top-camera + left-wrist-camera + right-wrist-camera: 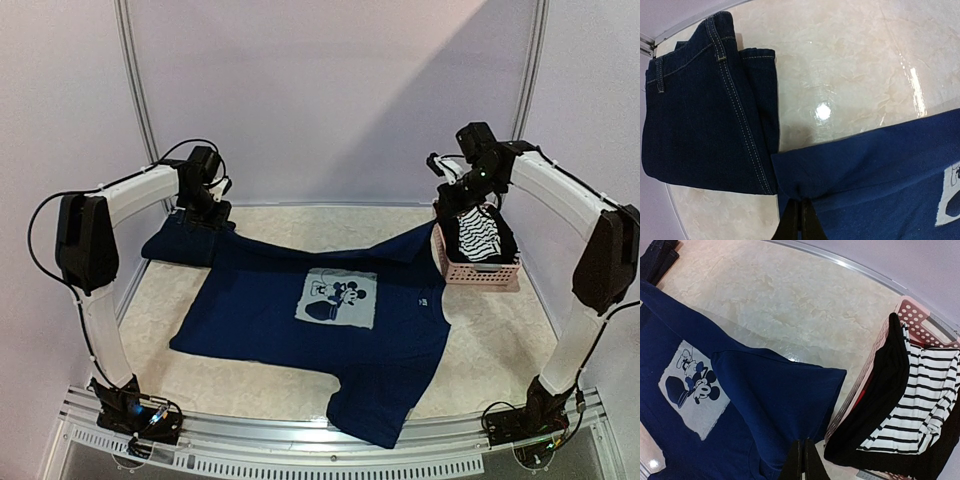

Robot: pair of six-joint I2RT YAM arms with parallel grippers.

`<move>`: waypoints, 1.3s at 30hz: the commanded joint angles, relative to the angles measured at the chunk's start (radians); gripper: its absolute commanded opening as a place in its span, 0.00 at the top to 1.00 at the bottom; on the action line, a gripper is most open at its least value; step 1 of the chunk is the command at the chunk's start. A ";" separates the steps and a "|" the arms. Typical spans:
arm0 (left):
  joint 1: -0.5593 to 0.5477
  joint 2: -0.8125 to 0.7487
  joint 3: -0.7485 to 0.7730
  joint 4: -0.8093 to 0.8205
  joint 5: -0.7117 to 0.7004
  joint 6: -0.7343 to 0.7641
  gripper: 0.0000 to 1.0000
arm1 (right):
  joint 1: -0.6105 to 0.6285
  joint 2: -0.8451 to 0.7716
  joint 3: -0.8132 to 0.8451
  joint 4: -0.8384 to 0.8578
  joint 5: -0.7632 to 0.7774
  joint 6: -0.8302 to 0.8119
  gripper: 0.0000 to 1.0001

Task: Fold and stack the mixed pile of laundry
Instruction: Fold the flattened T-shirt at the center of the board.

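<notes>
On the pale surface (pixel 500 330), a navy T-shirt (pixel 260 300) lies spread, its far corners clamped in the left jaws and right jaws. An uneven pull could slip a thin pinch free, or drag the sleeve against the pink basket (pixel 490 275) and tip it. Counted: one T-shirt, one folded denim piece (pixel 180 245), one striped piece (pixel 482 232), one basket.

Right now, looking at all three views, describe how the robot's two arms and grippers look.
Both arms, left arm and right arm, have white tubular links, bulky black joint housings and thin black cables looping alongside. The left gripper and right gripper show slim black fingers.
</notes>
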 commanded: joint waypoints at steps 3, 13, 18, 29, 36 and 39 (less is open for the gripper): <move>0.011 -0.049 -0.024 -0.026 -0.022 0.037 1.00 | 0.007 -0.065 -0.065 -0.047 -0.072 0.071 1.00; 0.010 -0.076 -0.072 -0.074 -0.045 0.043 1.00 | 0.007 -0.149 -0.203 -0.033 -0.182 0.170 1.00; 0.006 -0.072 -0.085 -0.082 -0.034 0.051 1.00 | 0.008 -0.201 -0.266 -0.017 -0.240 0.227 1.00; -0.006 -0.040 -0.087 -0.130 -0.071 0.063 1.00 | 0.009 -0.279 -0.403 0.011 -0.317 0.285 1.00; -0.007 -0.018 -0.087 -0.155 -0.109 0.063 1.00 | 0.014 -0.298 -0.477 0.042 -0.368 0.301 1.00; -0.007 -0.011 -0.094 -0.165 -0.123 0.063 1.00 | 0.021 -0.305 -0.498 0.052 -0.376 0.305 1.00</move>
